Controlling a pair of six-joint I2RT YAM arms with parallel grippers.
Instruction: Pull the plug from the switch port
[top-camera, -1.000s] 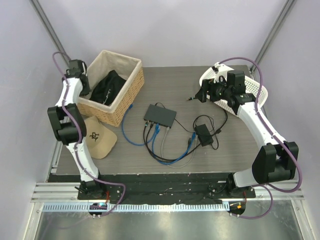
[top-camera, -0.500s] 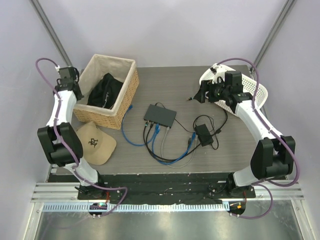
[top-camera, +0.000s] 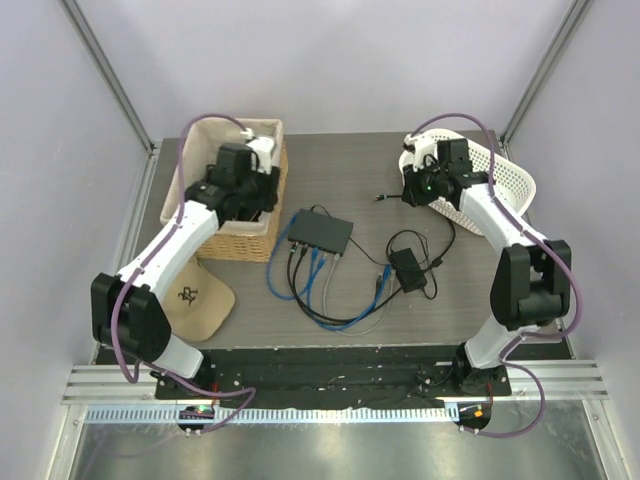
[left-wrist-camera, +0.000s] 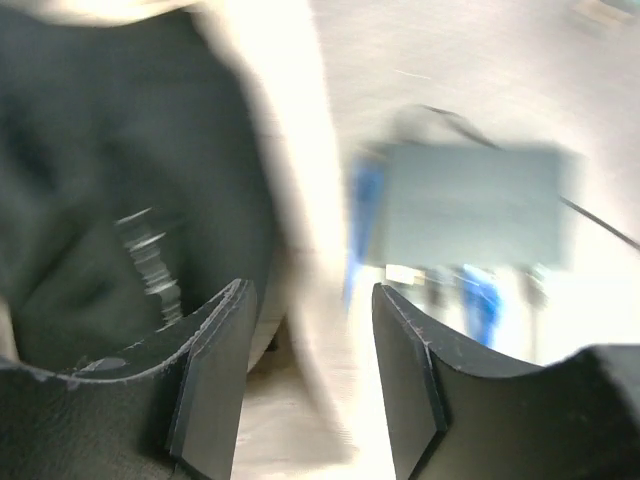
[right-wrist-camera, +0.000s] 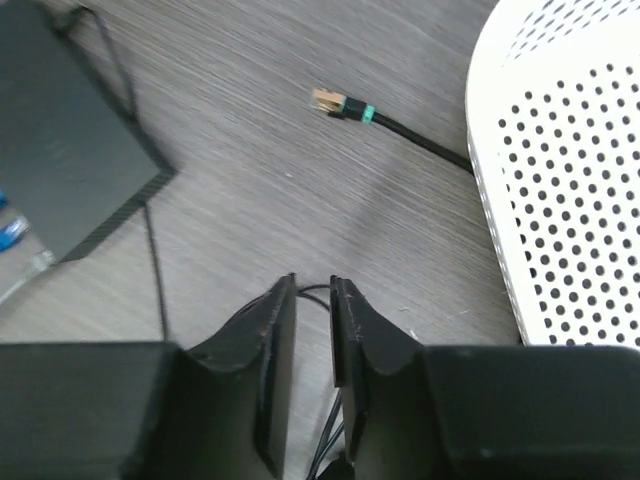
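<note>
The switch (top-camera: 320, 232) is a flat black box mid-table, with several blue and black cables plugged (top-camera: 312, 254) into the ports along its near edge. My left gripper (top-camera: 266, 196) hovers over the wicker basket's right rim, left of the switch, jaws open and empty. In the blurred left wrist view the switch (left-wrist-camera: 465, 205) and blue cables (left-wrist-camera: 480, 295) lie ahead of the left gripper (left-wrist-camera: 312, 335). My right gripper (top-camera: 408, 190) hangs right of the switch; in its wrist view the right gripper (right-wrist-camera: 312, 290) has its jaws a narrow gap apart, empty, above a thin black cord.
A loose black cable ends in a plug (right-wrist-camera: 340, 103) on the table beside the white perforated basket (right-wrist-camera: 570, 180). The wicker basket (top-camera: 240, 238) holds dark cloth (left-wrist-camera: 100, 200). A tan cap (top-camera: 195, 295) lies front left, and a power brick (top-camera: 408, 265) sits right of the cables.
My left arm swung from the far left across the wicker basket toward the switch and its jaws opened. The right gripper's jaws narrowed and it shifted slightly.
</note>
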